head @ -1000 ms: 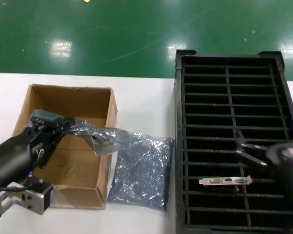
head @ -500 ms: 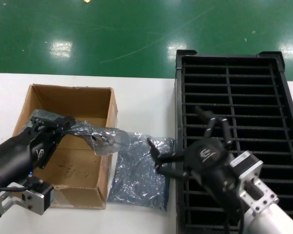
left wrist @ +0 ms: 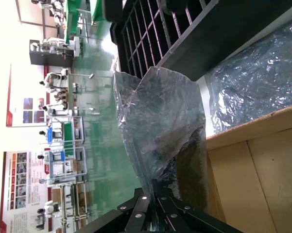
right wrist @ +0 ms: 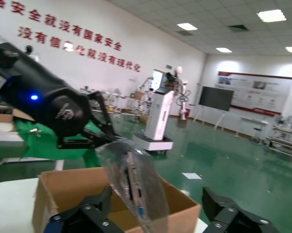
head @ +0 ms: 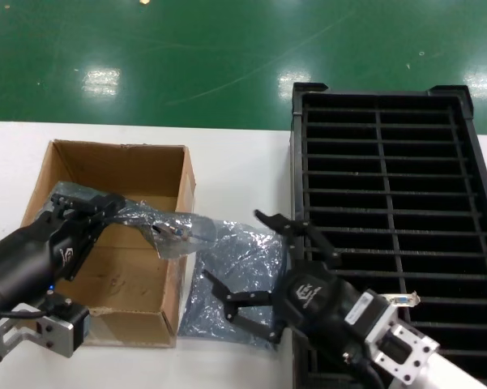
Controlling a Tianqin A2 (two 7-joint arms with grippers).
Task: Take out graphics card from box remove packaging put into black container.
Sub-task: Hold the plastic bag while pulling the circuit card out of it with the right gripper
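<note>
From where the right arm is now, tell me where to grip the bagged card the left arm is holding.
Grip the free end of the bagged card jutting past the box wall, coming from the tray side. The left end effector clamps the other end, and the open right end effector already faces that end.

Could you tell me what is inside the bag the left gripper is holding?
The bag in the left gripper holds a dark card with ports; crinkled plastic covers the rest.

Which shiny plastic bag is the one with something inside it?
Start at the brown cardboard box on the white table. Above its right wall, the left pincer holds a crinkly translucent bag aloft. Unlike the flat bag on the table, it bulges.
</note>
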